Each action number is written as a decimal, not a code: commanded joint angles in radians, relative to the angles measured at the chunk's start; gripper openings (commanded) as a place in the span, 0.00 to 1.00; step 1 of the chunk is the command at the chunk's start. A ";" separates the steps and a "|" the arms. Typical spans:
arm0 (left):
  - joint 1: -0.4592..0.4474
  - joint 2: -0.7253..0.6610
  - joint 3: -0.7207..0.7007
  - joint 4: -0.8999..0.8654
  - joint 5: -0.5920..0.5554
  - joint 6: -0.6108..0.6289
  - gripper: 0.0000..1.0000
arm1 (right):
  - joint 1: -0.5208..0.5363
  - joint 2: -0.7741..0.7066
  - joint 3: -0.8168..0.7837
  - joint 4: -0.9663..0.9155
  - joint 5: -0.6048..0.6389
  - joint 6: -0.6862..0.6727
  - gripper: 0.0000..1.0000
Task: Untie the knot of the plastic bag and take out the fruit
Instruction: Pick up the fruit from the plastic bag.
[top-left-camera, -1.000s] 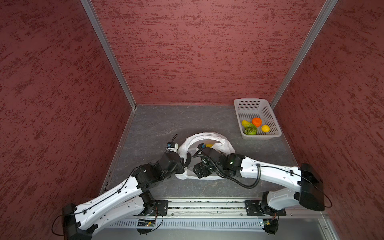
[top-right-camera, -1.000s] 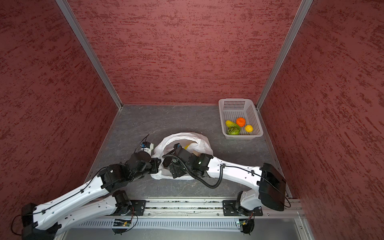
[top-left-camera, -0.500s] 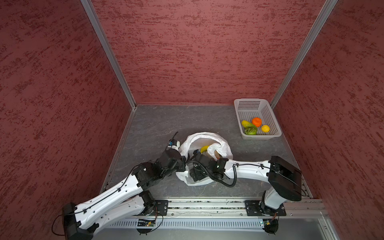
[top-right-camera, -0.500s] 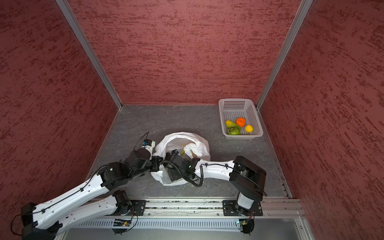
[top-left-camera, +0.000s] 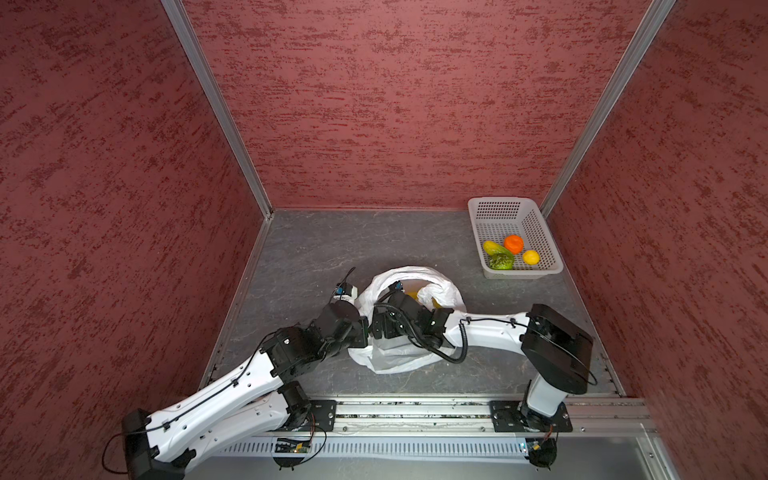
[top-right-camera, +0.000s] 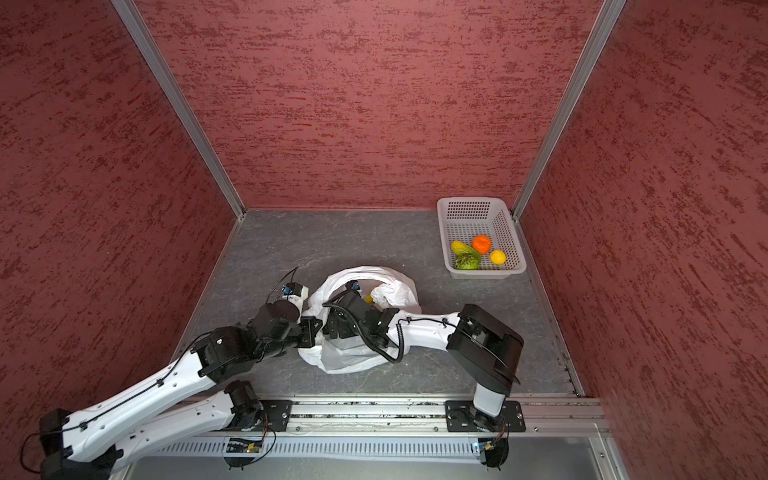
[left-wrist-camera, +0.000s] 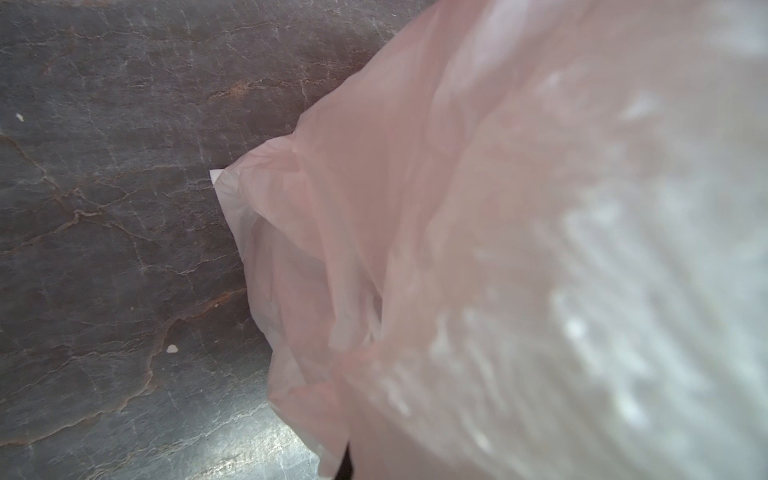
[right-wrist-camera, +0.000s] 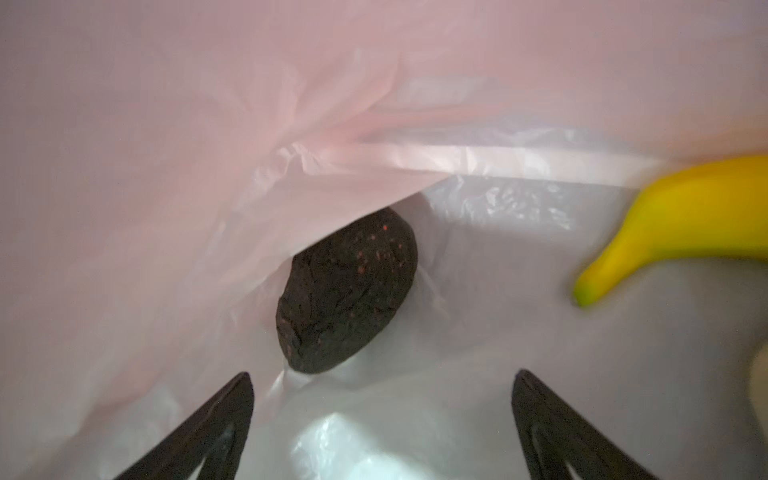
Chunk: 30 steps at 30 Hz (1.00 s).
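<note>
Dark fruit (right-wrist-camera: 347, 291) inside bag (right-wrist-camera: 166, 124), on the lower film, far end tucked under a sagging fold. Banana (right-wrist-camera: 681, 216) off to one side, also inside, blurred.

Right gripper (right-wrist-camera: 382, 376) within the bag mouth, jaws spread wide, nothing between them. Dark fruit straight ahead, just past the fingertips, nearer one finger than the other. Long axis roughly along the line of approach, slightly slanted, so jaws span its short width. Judged: short advance plus small sideways shift, then close. Risk of pinching the overhanging film with it.

Left gripper (top-left-camera: 363, 330) at the bag's left edge, closed tight; probably pinching the rim to hold the mouth open, but fingers hidden behind film in the left wrist view. Right arm clearly the nearer one to the fruit.

No knot in view; mouth gaping in both top views.

Bag mid-counter (top-left-camera: 311, 249). Basket (top-left-camera: 494, 201) well apart in the far corner, several fruit already in it.
</note>
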 joint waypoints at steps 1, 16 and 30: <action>0.011 0.003 -0.021 -0.013 0.013 0.011 0.00 | -0.010 0.039 0.050 0.076 -0.037 0.038 0.98; 0.050 -0.028 -0.050 -0.027 0.027 0.023 0.00 | -0.015 0.233 0.233 -0.091 0.006 0.013 0.91; 0.051 -0.042 -0.056 -0.002 0.037 0.020 0.00 | -0.017 0.182 0.204 -0.116 0.044 0.011 0.55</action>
